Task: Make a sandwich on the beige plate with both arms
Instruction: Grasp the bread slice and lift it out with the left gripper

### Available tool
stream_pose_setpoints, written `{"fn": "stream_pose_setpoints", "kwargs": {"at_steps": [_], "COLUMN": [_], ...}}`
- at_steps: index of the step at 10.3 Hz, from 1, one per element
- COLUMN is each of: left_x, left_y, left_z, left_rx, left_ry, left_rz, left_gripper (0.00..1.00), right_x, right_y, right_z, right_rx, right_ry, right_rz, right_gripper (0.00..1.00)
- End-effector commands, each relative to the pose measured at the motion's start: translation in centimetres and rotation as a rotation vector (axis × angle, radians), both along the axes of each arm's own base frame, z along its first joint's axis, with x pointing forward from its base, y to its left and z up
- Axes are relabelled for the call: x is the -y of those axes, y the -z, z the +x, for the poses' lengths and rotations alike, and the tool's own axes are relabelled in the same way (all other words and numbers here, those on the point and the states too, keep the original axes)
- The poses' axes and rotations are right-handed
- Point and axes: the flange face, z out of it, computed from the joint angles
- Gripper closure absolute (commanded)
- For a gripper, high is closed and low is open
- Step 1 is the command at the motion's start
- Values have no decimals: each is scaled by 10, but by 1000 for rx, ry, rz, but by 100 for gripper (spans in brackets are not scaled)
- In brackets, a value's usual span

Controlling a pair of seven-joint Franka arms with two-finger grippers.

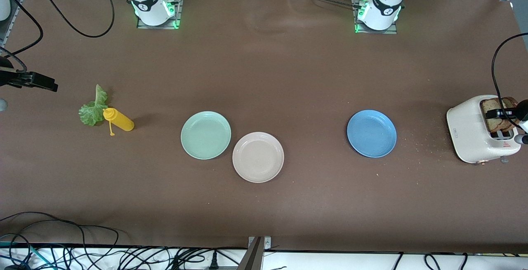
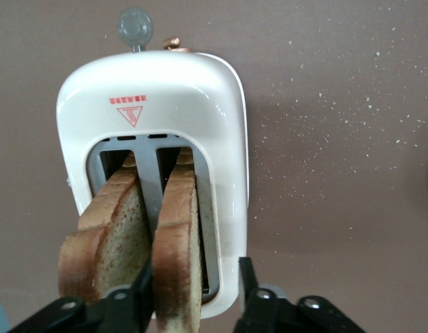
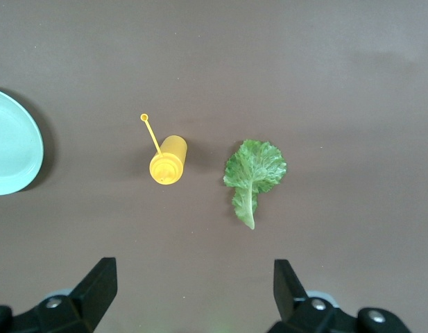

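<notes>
Two brown bread slices stand in the slots of a white toaster point(image 1: 470, 130) at the left arm's end of the table. My left gripper point(image 2: 196, 270) is open over the toaster and straddles one slice point(image 2: 179, 236). One finger sits between that slice and the other slice point(image 2: 109, 236); the second finger stands clear outside the toaster's rim. In the front view that gripper point(image 1: 501, 113) lies across the bread point(image 1: 493, 107). The beige plate point(image 1: 258, 157) is bare. A green lettuce leaf point(image 1: 93, 111) point(image 3: 254, 170) lies toward the right arm's end. My right gripper point(image 3: 194, 267) point(image 1: 47, 83) hangs open and holds nothing, over the table near the leaf.
A yellow squeeze bottle point(image 1: 119, 120) point(image 3: 168, 161) stands upright, near the leaf. A mint-green plate point(image 1: 205, 135) point(image 3: 12, 149) sits beside the beige plate. A blue plate point(image 1: 371, 133) is toward the toaster, with crumbs scattered between them. Cables hang along the table's near edge.
</notes>
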Motion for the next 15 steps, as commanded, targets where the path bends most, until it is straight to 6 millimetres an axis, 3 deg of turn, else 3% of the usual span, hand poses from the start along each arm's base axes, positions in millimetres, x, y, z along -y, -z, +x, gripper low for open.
{"fn": "stream_pose_setpoints", "kwargs": {"at_steps": [1, 6, 7, 9, 12, 14, 15], "left_x": [-1, -4, -3, 10, 84, 126, 157], "left_y": [-1, -10, -23, -74, -130, -142, -143], "left_z": [0, 2, 4, 15, 30, 32, 36], "left_rx": [10, 14, 28, 19, -18, -20, -13], "left_ry": [-8, 2, 1, -2, 69, 73, 57], "left_rz": [-15, -2, 7, -3, -49, -205, -284], "left_gripper": [100, 100, 100, 100, 100, 100, 100], "right_x": [-1, -1, -1, -1, -1, -1, -1], "right_y": [-5, -5, -5, -5, -5, -5, -5], "right_z": [-1, -1, -1, 0, 0, 0, 0], "right_rx": [1, 1, 1, 2, 2, 2, 2], "right_ry": [6, 6, 6, 4, 6, 6, 6], "right_rz": [13, 13, 13, 13, 13, 13, 13], "right_gripper": [0, 0, 0, 0, 0, 0, 0]}}
